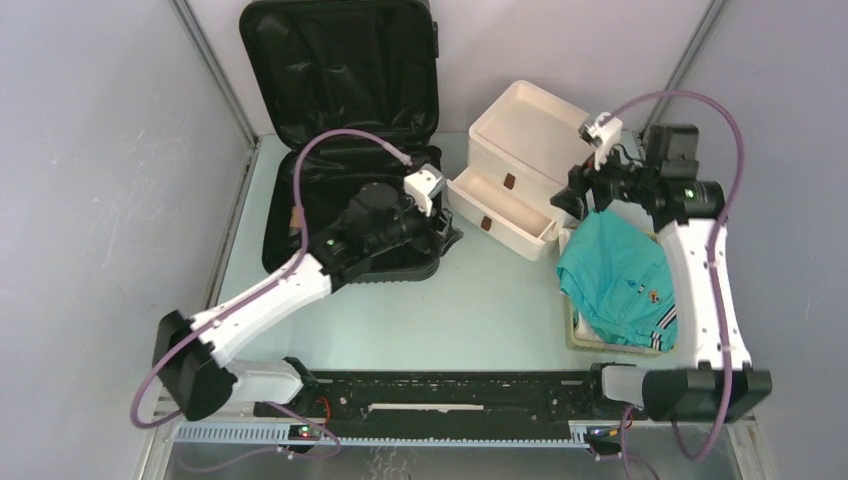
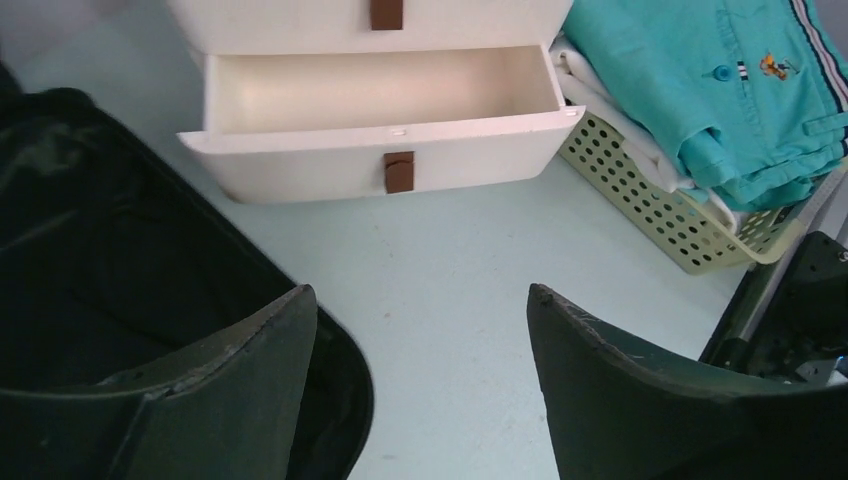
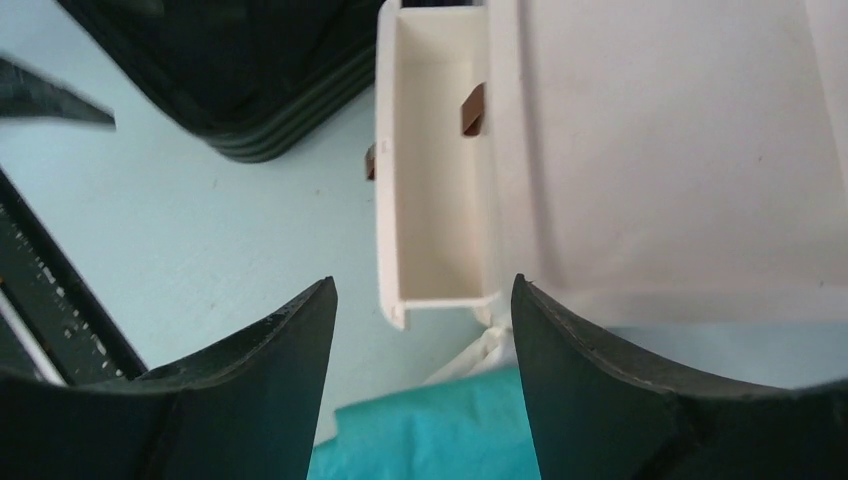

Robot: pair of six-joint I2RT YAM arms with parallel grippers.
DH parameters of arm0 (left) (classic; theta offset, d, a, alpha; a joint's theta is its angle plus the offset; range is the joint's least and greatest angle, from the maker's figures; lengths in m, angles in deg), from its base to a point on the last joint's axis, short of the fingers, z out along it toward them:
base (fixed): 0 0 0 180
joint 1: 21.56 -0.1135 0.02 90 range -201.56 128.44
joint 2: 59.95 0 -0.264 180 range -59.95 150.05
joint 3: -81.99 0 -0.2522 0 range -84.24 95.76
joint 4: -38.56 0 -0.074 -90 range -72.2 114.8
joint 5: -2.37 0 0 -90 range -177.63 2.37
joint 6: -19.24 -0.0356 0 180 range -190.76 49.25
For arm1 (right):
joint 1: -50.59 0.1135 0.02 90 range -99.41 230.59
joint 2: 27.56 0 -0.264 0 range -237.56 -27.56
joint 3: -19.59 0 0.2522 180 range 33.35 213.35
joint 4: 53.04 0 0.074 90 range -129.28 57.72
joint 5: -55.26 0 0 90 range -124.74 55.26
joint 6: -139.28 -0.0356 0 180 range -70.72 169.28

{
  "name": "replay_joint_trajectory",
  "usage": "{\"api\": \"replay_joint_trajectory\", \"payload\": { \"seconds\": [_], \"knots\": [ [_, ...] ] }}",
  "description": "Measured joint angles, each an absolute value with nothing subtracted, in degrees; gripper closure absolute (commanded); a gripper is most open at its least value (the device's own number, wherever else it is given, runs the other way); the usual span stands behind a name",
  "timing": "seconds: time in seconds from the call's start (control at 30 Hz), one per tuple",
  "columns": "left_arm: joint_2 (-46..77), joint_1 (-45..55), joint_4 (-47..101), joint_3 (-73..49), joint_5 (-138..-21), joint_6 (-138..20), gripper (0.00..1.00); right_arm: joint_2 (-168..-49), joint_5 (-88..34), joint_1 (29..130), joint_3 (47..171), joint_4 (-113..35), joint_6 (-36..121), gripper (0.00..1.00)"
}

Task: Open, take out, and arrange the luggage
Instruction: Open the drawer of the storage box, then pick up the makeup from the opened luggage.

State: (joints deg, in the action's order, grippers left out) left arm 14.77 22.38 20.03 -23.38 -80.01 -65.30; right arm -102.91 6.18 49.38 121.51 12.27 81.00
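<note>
The black suitcase (image 1: pixel 330 190) lies open at the back left, its lid (image 1: pixel 340 60) standing against the wall; black lining and a brown object show inside. My left gripper (image 1: pixel 447 232) is open and empty at the suitcase's front right corner. In the left wrist view the gripper (image 2: pixel 420 292) hangs over bare table, with the suitcase rim (image 2: pixel 90 260) at its left. My right gripper (image 1: pixel 577 203) is open and empty above the far edge of a folded teal shirt (image 1: pixel 615 275). In the right wrist view the gripper (image 3: pixel 423 280) is above the shirt (image 3: pixel 430 435).
A white two-drawer box (image 1: pixel 525 130) stands at the back centre with its bottom drawer (image 1: pixel 500 212) pulled open and empty; the drawer also shows in the left wrist view (image 2: pixel 380 100). The teal shirt tops folded clothes in a pale yellow basket (image 2: pixel 660 210) at the right.
</note>
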Motion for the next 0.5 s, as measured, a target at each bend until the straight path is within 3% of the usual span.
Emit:
{"api": "replay_joint_trajectory", "payload": {
  "seconds": [0.2, 0.5],
  "knots": [
    [4.4, 18.5, 13.2, -24.5, -82.1, -69.8, 0.00, -88.9, 16.3, 44.8, 108.7, 10.3, 84.4, 0.23],
    [-8.4, 5.0, 9.2, -29.6, -82.9, -70.7, 0.00, -81.4, 30.8, 44.2, 92.2, 6.1, 86.7, 0.26]
  ]
}}
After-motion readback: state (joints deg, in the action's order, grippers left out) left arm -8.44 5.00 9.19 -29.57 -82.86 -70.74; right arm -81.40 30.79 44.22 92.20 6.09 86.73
